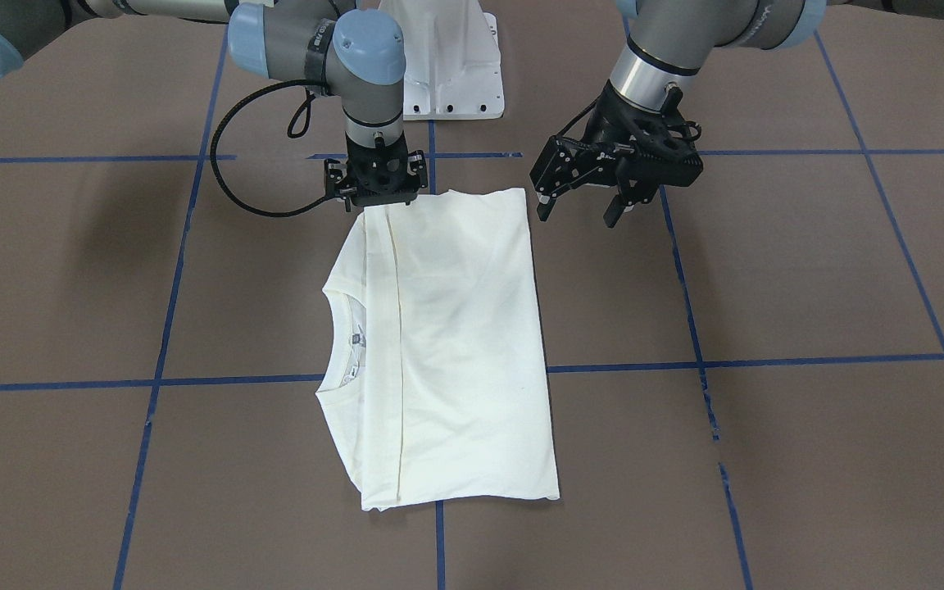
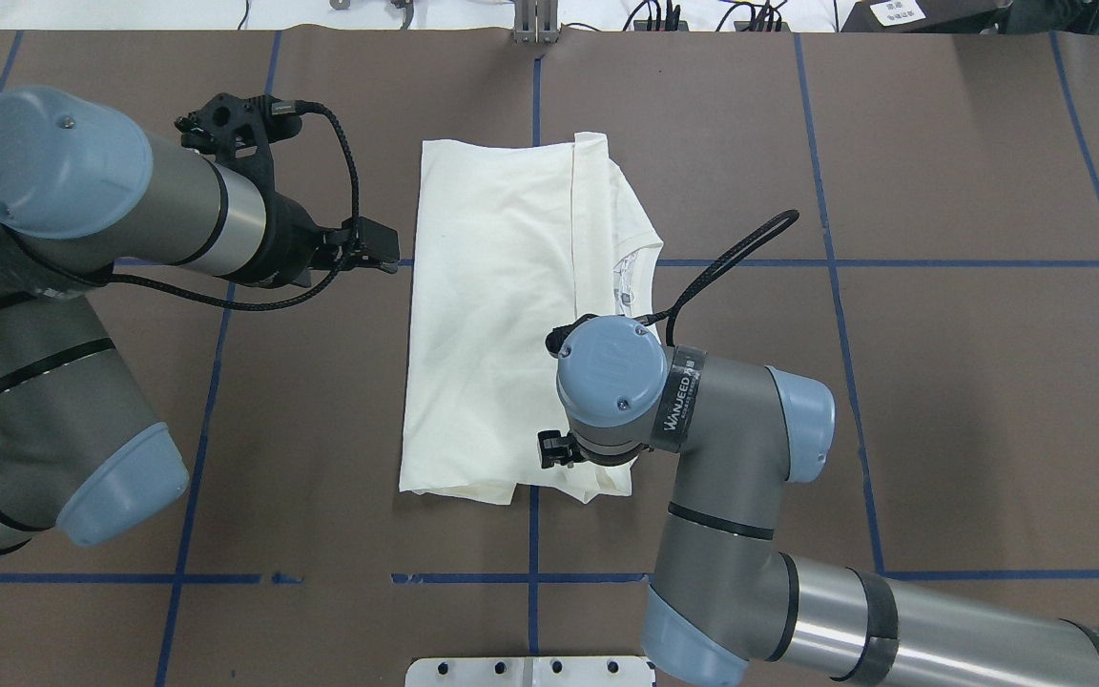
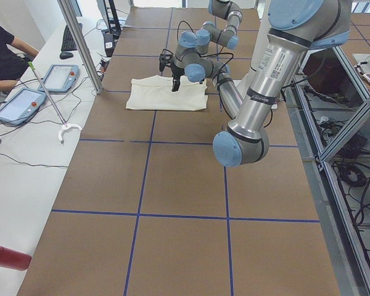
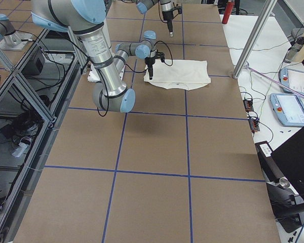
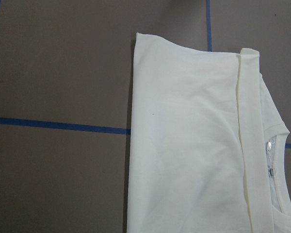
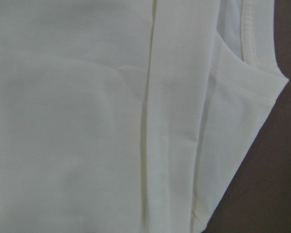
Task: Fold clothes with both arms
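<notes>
Our right gripper (image 1: 384,201) points straight down on the robot-side corner of the T-shirt (image 1: 456,328), at the collar side. Its jaws are open at the cloth, and it has not pinched anything. Our left gripper (image 1: 578,209) hangs just beside the other robot-side corner with its jaws spread and nothing between them, clear of the fabric.

The shirt lies mid-table (image 1: 767,270) as a long folded rectangle. Its plain side is up and the collar (image 1: 349,328) opens toward the robot's right.

We judge it light, soft and entirely limp. It should sag between two holds and its stacked layers should slide apart (a shallow pinch may lift only the top ply). We would take it at the two robot-side corners, biting through every layer.

The only readable writing is "WANJEED" on the right arm's wrist band (image 2: 675,403). The neck label (image 1: 356,337) is too small to read.
</notes>
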Controlling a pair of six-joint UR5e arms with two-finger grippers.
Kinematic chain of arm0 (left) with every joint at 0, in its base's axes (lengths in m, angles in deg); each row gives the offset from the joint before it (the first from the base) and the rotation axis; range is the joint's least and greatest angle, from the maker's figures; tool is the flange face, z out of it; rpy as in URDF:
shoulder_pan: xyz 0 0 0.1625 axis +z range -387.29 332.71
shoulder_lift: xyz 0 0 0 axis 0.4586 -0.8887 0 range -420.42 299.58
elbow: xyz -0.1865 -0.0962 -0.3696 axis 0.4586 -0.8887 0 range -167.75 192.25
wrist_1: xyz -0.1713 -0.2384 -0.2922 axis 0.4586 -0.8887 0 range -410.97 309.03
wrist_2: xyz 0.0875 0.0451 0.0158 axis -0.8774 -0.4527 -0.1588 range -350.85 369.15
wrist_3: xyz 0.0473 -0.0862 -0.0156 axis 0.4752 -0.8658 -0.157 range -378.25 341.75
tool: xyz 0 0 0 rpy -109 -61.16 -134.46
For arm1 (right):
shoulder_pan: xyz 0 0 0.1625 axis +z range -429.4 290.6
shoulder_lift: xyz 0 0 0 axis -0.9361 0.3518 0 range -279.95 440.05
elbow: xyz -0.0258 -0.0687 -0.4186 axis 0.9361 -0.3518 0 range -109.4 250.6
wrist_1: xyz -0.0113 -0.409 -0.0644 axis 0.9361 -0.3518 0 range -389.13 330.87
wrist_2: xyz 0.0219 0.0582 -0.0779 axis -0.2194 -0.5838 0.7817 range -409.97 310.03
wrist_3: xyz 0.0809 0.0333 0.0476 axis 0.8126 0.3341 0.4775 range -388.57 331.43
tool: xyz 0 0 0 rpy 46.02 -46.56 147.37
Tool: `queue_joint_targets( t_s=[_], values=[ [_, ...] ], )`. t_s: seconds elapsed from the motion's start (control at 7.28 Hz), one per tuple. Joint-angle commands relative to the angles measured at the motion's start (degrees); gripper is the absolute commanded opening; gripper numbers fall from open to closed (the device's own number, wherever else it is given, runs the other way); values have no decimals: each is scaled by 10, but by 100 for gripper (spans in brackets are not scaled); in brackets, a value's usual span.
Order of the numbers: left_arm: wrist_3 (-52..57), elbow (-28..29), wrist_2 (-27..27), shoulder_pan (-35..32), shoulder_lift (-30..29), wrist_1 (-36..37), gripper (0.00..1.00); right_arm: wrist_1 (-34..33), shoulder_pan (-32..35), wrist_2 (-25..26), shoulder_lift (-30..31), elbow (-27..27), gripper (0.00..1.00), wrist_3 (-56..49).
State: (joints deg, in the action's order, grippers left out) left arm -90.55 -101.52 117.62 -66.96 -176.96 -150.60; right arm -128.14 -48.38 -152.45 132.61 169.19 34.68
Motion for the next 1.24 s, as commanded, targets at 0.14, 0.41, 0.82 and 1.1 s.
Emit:
queue_joint_targets(
  t_s=[0.14,0.41,0.82,1.1],
  values=[
    [-1,2,-2,9,1,-3,100,-1,1,-4,-2,-31,100,-22],
    [-1,3,-2,9,1,-5,100,-18,1,-5,0,-32,100,-23],
    [-5,7,-3,15,2,-6,100,-55,9,-4,0,-31,100,-35],
    [-7,7,-3,20,1,-6,100,-74,22,-2,4,-28,100,-37]
  ],
)
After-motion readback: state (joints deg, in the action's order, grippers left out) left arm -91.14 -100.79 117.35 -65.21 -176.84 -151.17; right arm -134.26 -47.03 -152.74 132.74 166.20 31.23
